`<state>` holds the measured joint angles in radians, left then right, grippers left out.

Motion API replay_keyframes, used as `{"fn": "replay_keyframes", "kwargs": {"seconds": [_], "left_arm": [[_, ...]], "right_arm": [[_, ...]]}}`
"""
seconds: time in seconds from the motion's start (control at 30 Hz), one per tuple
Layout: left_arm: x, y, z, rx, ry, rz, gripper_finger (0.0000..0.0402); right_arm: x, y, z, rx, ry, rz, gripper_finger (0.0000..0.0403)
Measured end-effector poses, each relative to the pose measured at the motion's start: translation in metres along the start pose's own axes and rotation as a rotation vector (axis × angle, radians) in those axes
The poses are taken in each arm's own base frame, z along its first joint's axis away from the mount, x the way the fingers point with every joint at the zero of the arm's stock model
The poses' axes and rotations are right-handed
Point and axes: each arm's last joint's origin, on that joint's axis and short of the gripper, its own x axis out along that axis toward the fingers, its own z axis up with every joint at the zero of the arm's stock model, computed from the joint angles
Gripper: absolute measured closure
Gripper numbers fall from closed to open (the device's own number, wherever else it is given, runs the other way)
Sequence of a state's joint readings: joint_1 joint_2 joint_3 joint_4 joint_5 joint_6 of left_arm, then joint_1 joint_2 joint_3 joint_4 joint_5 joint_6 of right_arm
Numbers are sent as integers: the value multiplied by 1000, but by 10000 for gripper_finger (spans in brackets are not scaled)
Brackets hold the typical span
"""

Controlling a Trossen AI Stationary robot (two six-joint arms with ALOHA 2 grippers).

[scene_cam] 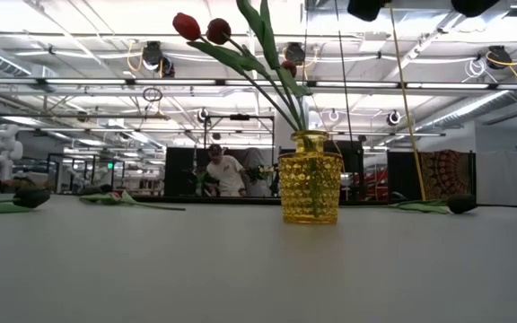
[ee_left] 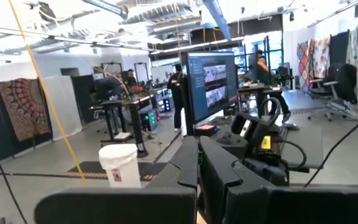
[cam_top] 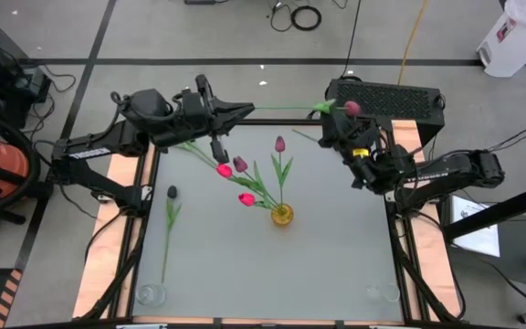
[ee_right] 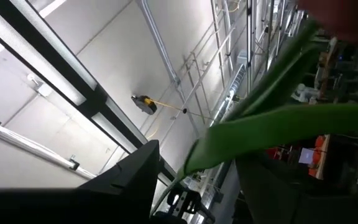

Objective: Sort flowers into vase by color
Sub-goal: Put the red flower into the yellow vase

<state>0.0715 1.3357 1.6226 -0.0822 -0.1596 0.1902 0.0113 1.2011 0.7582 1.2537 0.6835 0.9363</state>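
A maroon tulip (cam_top: 352, 108) hangs level between both arms, stem running crosswise. The left pincer (cam_top: 245, 111), fingers together, pinches the stem end; the right pincer (cam_top: 336, 114) is half open near the head. The yellow vase (cam_top: 282, 215) stands mid-surface, nearer the right arm.

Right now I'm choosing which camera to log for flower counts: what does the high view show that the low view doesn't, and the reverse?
Only the high view: both arms, the left gripper shut on a green stem, and the right gripper at its maroon head.
Only the low view: the room behind, with a person.
Both: the yellow vase holding tulips, and a dark tulip lying on the table.
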Motion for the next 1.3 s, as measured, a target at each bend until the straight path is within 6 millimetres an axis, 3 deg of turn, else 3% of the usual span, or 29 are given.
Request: {"fn": "replay_keyframes", "kwargs": {"seconds": [0.37,0.97,1.3], "left_arm": [[0,0,-1,0,7,-1,400],[0,-1,-4,-19,39,-9,400],[-1,-1,-7,-50,76,-5,385]], "right_arm": [[3,-2,3,-11,-14,0,209],[4,-3,5,-56,-23,1,392],[4,-3,5,-83,-7,15,401]]}}
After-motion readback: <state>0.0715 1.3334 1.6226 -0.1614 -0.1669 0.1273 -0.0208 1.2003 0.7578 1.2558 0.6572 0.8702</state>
